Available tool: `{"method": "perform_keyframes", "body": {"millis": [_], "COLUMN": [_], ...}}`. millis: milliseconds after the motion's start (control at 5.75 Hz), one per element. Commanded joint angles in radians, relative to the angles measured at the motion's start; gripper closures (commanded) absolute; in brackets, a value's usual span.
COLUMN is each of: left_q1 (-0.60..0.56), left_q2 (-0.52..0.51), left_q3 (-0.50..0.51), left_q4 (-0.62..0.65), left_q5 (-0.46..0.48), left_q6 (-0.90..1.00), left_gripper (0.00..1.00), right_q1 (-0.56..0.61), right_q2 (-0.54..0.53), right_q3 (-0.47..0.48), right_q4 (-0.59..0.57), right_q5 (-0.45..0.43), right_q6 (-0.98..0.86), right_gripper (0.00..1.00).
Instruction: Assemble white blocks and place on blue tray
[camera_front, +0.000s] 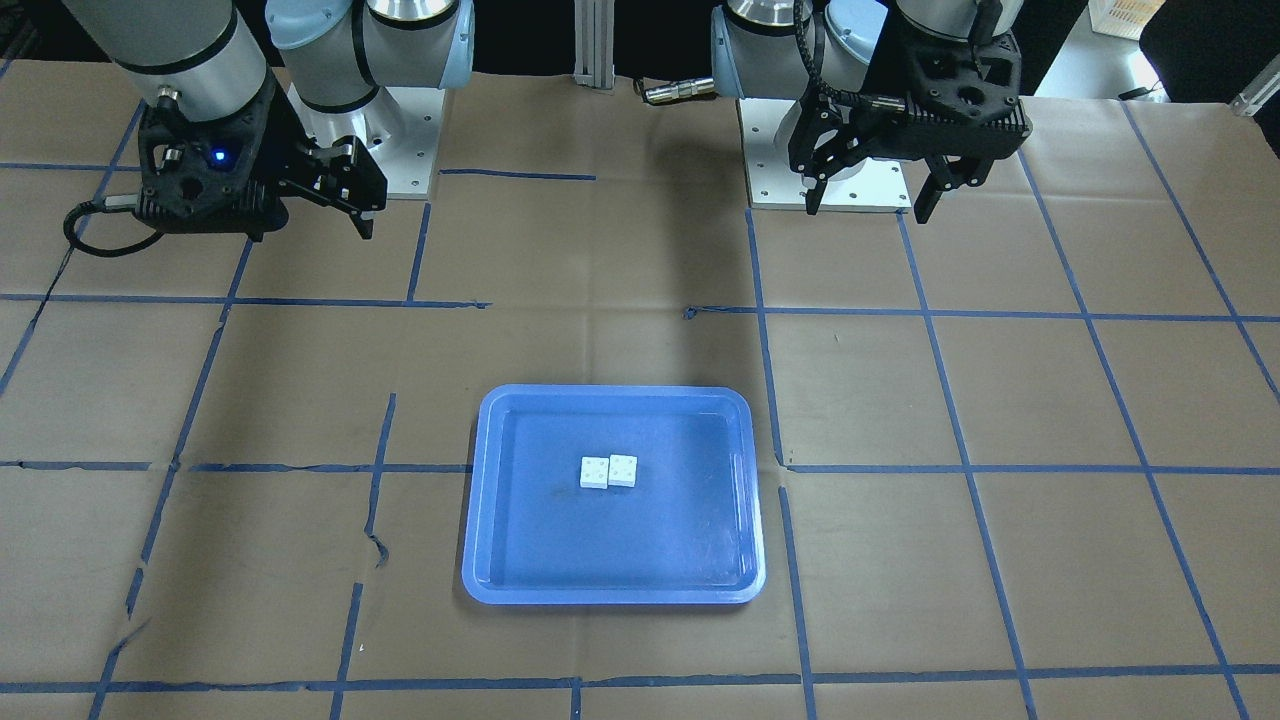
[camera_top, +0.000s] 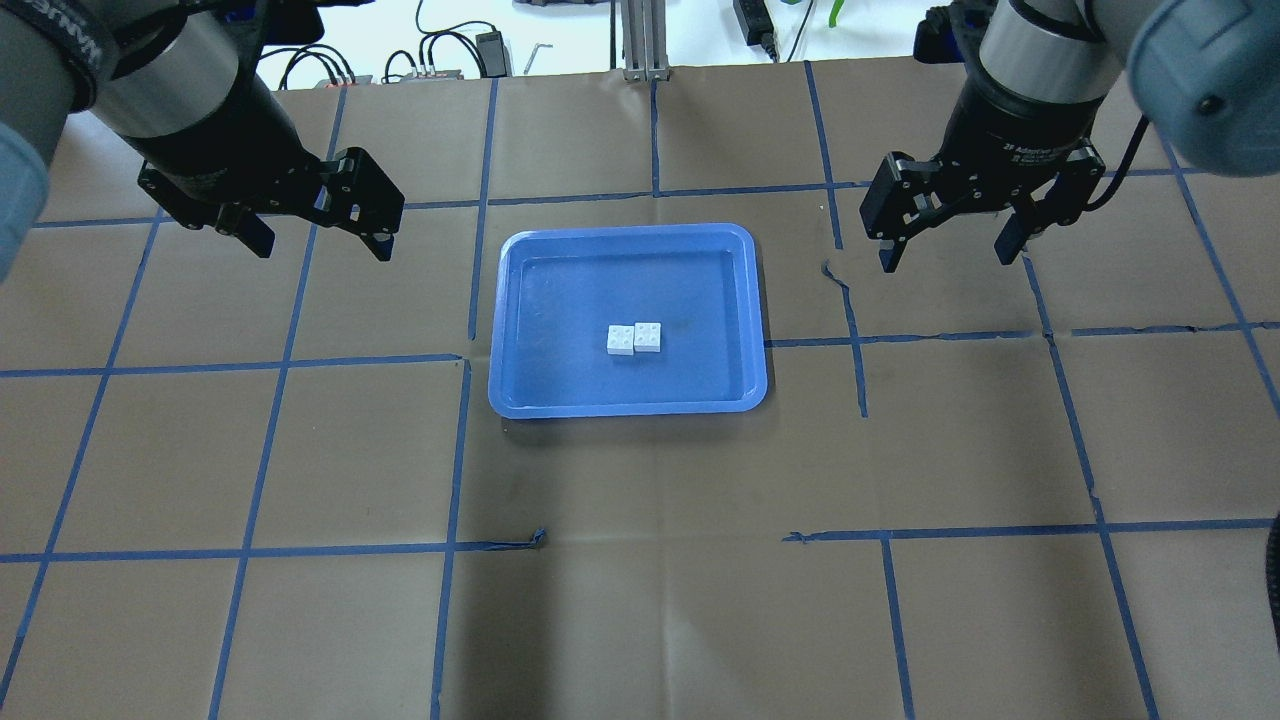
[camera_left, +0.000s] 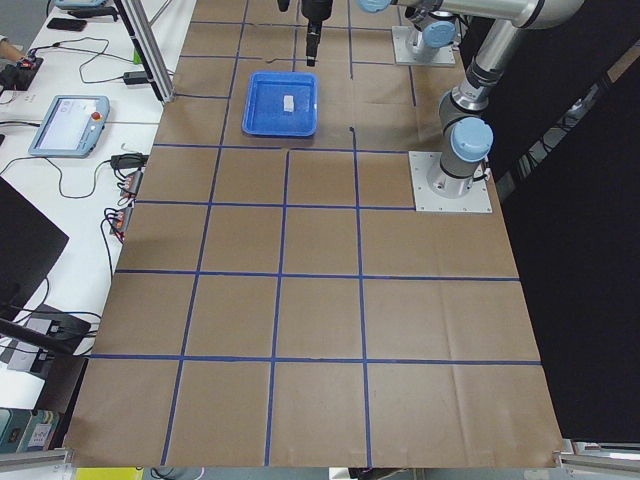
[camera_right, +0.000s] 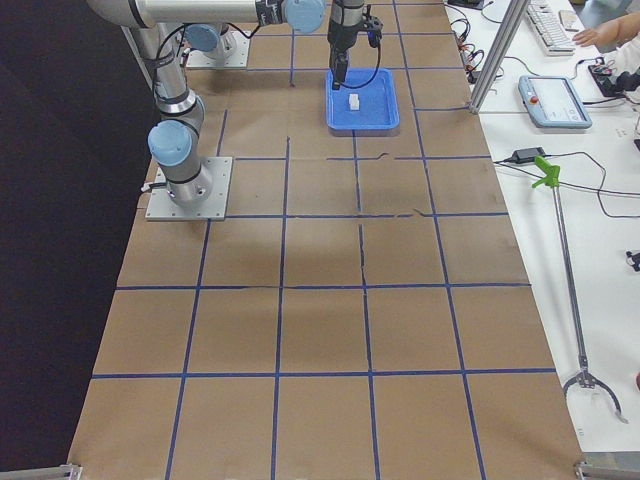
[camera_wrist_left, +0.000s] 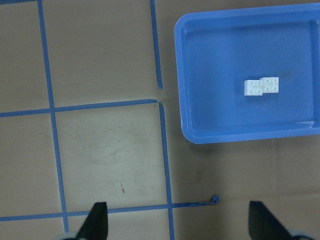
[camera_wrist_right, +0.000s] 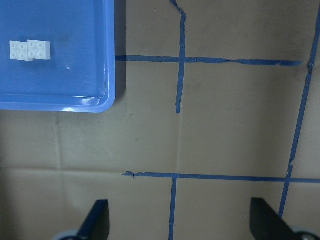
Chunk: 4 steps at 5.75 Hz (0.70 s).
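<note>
The two white blocks (camera_top: 635, 338) lie near the middle of the blue tray (camera_top: 630, 230), touching side by side and slightly offset. I cannot tell whether they are joined. They also show in the front view (camera_front: 608, 470) and in both wrist views (camera_wrist_left: 261, 86) (camera_wrist_right: 30, 50). My left gripper (camera_top: 322, 245) hangs open and empty above the table, left of the tray. My right gripper (camera_top: 946, 258) hangs open and empty to the tray's right. In the front view the left gripper (camera_front: 868, 210) is on the right and the right gripper (camera_front: 315, 232) on the left.
The table is covered in brown paper with a grid of blue tape. The arm bases (camera_front: 400, 150) (camera_front: 830, 170) stand at the robot's edge of the table. Cables and devices (camera_top: 450, 60) lie beyond the far edge. A tablet (camera_left: 65, 122) sits on the side bench.
</note>
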Motion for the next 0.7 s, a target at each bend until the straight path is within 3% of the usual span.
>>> {"method": "perform_keyframes", "body": {"millis": [0,522], "left_q1": [0.004,0.007], "left_q2": [-0.001,-0.024], "left_q3": [0.008,0.045], "left_q4": [-0.012,-0.049], "left_q5": [-0.001,0.0], "left_q6": [-0.012,-0.012], "left_gripper": [0.0,0.0], "right_q1": [0.004,0.002], "right_q2": [0.002,0.002], "right_q3": [-0.011,-0.013], "right_q4": [0.012,0.008], "right_q5": [0.001,-0.003], "right_q6": [0.014,0.028], "right_gripper": [0.0,0.0]}}
